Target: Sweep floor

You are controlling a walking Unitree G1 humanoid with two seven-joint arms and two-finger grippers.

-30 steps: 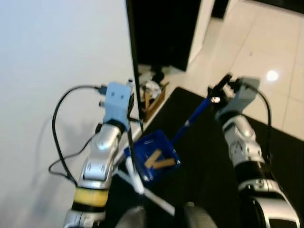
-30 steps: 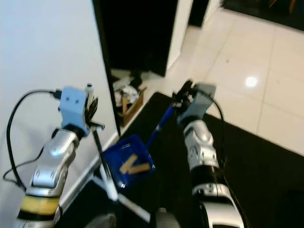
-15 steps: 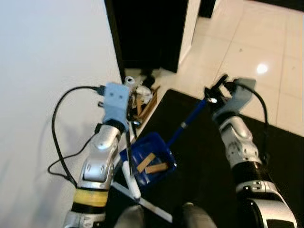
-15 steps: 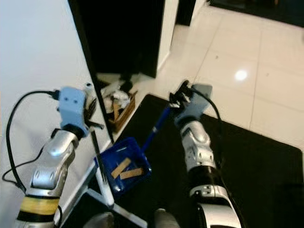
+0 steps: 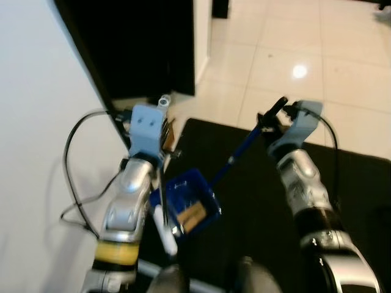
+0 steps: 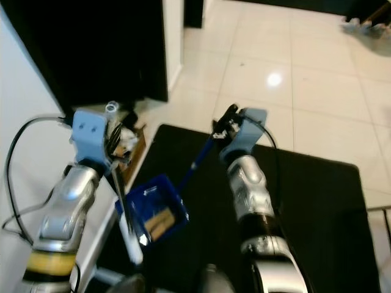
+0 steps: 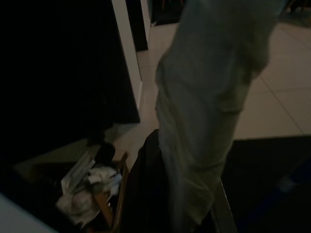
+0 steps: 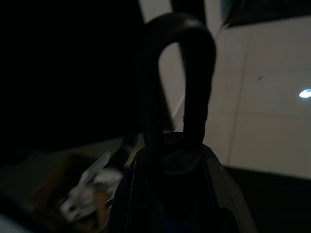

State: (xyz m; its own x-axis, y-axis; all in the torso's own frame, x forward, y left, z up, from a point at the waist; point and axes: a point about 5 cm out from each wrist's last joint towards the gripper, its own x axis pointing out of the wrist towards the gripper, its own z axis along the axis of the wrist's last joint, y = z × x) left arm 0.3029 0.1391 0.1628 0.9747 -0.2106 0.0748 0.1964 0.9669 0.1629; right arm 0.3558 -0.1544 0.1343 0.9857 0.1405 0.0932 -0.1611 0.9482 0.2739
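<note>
Over the black mat (image 5: 263, 195), close to the white wall (image 5: 36, 152), the robot carries both sweeping tools; the right gripper (image 5: 273, 116) is closed on the top end of a blue handle (image 5: 239, 152) that slopes down to a blue dustpan (image 5: 189, 204), and the pan hangs low between the two arms with a few tan scraps (image 5: 190, 215) lying in it. The left gripper (image 5: 164, 131) is closed on a thin broom stick (image 6: 121, 192) that runs down past the pan's near edge — its white lower part ends beside the pan.

Ahead, at the foot of a dark doorway (image 5: 146, 49), a low wooden box (image 7: 114, 194) holds crumpled white rubbish (image 7: 90, 182); it sits just off the mat's far corner, on pale tiles (image 5: 317, 67).

My reading is that the sweepings are gathered and the step in hand is carrying them off to the right, away from that box. To do it well, the pan should stay level or tipped slightly back so the scraps do not slide off the open lip; the broom should be held clear of the pan; the tipping should come only once the lip is over the place for emptying — not short of it.
</note>
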